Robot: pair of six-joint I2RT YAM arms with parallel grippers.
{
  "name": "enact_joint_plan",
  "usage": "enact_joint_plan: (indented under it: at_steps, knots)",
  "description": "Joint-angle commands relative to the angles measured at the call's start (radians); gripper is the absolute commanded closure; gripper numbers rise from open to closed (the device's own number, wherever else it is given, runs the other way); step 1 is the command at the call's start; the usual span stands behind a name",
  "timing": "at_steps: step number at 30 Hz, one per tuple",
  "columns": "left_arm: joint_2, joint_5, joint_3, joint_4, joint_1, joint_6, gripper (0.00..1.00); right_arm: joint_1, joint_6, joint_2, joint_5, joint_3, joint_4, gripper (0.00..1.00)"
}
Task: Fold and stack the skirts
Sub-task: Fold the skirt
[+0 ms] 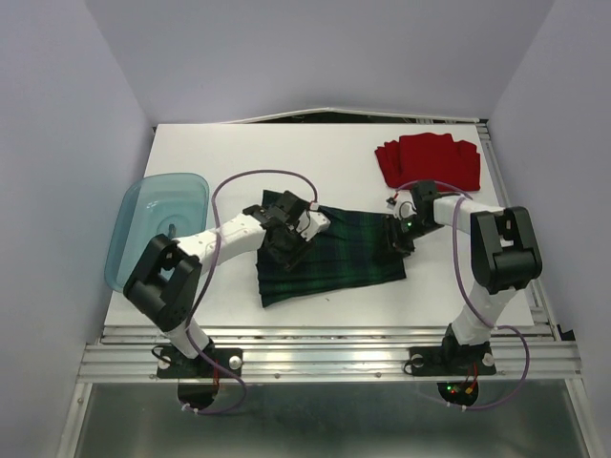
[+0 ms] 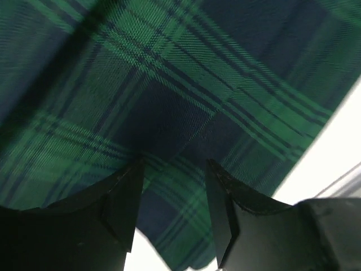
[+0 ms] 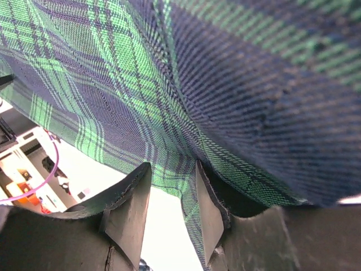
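White surface [image 1: 191, 286] is carrying a pleated green-and-navy plaid cloth skirt [image 1: 334, 253] at centre; both jaws, left [image 1: 284, 236] and right [image 1: 399, 232], are open at the cloth. Plain red cloth skirt [image 1: 427, 158] is lying far right.

Translucent teal tub [image 1: 158, 224] at left edge of white table [image 1: 210, 296], overhanging it; purple-grey walls around.

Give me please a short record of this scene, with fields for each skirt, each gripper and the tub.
plaid skirt: spread on the table, centre, between both grippers
red skirt: far right, apart from the plaid one
left gripper: at the plaid skirt's left part, fingers apart, cloth between them
right gripper: at the plaid skirt's right edge, fingers around a cloth edge
teal tub: left edge of the table
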Motion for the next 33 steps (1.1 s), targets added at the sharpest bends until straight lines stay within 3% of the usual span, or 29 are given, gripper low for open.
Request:
enact_joint_plan:
  at_steps: [1,8,13,16,23,26,33]
  knots:
    - [0.048,0.017,-0.035,0.074,0.007,-0.047,0.43,0.009,-0.056,0.002,0.155,-0.048,-0.038,0.55]
    - [0.202,-0.048,-0.024,0.080,0.019,0.018,0.45,0.009,-0.107,-0.093,0.094,0.045,-0.116,0.51]
    - [0.228,-0.055,-0.003,0.065,0.019,0.142,0.49,0.009,-0.068,-0.229,0.095,0.243,-0.053,0.43]
    - [0.229,-0.064,-0.009,0.065,0.013,0.202,0.50,0.009,-0.019,-0.188,0.071,0.374,-0.025,0.43]
    - [0.231,-0.185,0.002,0.086,-0.001,0.415,0.50,0.009,-0.117,0.095,0.061,0.580,-0.062,0.44]
    - [0.223,-0.232,0.005,0.129,0.001,0.498,0.50,0.009,-0.141,0.145,0.057,0.581,-0.078,0.45]
    - [0.275,-0.287,0.059,0.233,0.015,0.676,0.51,0.009,-0.193,0.114,0.020,0.354,-0.070,0.50]
